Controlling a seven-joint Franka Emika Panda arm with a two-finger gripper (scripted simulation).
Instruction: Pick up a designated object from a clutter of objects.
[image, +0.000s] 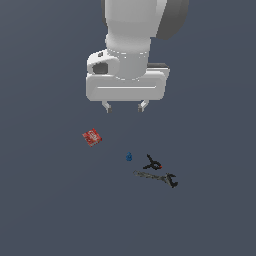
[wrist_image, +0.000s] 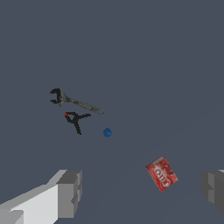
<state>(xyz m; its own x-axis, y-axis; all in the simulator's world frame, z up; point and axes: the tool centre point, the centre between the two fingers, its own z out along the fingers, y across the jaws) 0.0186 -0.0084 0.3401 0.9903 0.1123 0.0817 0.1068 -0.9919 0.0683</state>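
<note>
The designated object, a tiny bright-blue knobby piece (image: 129, 157) (wrist_image: 107, 132), rests on the dark grey floor in the middle of the clutter. My gripper (image: 125, 106) (wrist_image: 140, 192) hangs well above the floor, open, with nothing between its fingers (wrist_image: 70, 192). In the exterior view the blue piece lies below the gripper, roughly under the gap between the fingertips. A flat red packet (image: 92, 137) (wrist_image: 161, 173) lies off to the exterior view's left. A small black clamp with a red spot (image: 153, 163) (wrist_image: 76, 120) sits just to the blue piece's right in that view.
A long dark grey wrench (image: 156, 178) (wrist_image: 74, 101) lies just beyond the clamp, on the side away from the gripper in the exterior view. The floor (image: 45, 210) is a plain dark grey surface all around the items.
</note>
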